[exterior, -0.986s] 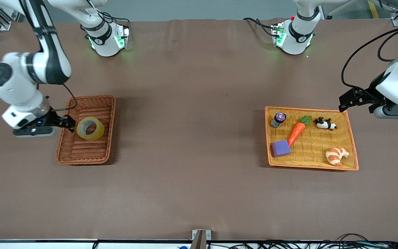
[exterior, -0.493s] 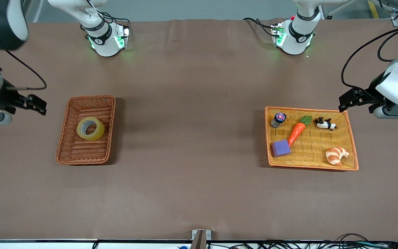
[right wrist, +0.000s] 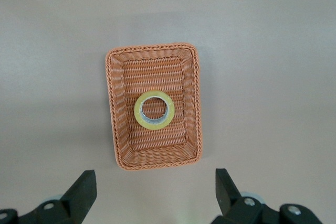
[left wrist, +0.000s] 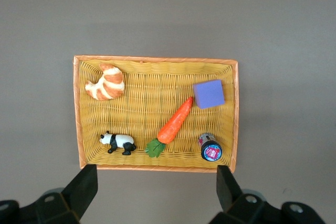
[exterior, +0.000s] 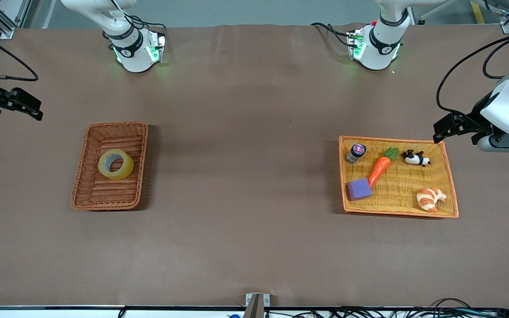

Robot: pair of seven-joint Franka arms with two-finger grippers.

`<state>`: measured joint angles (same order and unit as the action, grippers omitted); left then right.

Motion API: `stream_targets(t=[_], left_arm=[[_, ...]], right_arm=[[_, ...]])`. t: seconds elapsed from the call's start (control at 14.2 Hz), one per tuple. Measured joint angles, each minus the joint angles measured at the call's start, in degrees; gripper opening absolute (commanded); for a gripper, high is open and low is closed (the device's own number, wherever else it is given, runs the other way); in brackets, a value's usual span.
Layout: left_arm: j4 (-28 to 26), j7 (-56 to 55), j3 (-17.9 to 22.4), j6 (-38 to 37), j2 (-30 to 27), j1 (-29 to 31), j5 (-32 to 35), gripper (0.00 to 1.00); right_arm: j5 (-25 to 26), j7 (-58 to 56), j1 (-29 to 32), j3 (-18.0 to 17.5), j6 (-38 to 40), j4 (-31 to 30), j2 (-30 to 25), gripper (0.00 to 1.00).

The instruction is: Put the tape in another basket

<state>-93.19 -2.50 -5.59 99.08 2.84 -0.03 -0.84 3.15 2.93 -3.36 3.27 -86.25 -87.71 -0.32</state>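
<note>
Brown paper covers the tabletop (exterior: 245, 132) where the tape (exterior: 115, 164) lies flat in the basket (exterior: 90, 194) at the right arm's end, its grey core facing up. High above the tabletop's edge, the right pincer (exterior: 18, 105) hangs with fingers spread and empty; a second ago it was lower by the basket, already open and empty, and it has since climbed away while the tape stayed put. At the left arm's end, the left pincer (exterior: 451, 129) waits released over the corner of the orange basket (exterior: 451, 181), unchanged, above the carrot (exterior: 379, 169), panda (exterior: 415, 157), croissant (exterior: 430, 198), purple block (exterior: 359, 189) and small jar (exterior: 356, 152). Little looks likely to go wrong now; the roll sits clear of the walls, so only an arm swinging back low could clip the basket and shift it.
</note>
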Motion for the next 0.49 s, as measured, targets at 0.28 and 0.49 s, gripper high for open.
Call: stream_targets(t=[0.28, 0.49], left_arm=[[0.0, -0.02, -0.01, 0.0, 0.0, -0.02, 0.0, 1.0], [0.0, -0.03, -0.01, 0.0, 0.0, -0.03, 0.0, 1.0]], right_arm=[[-3.15, -0.11, 2.71, 2.47, 0.03, 0.43, 0.01, 1.0], [-3.81, -0.05, 3.29, 2.55, 0.75, 0.59, 0.03, 1.0]])
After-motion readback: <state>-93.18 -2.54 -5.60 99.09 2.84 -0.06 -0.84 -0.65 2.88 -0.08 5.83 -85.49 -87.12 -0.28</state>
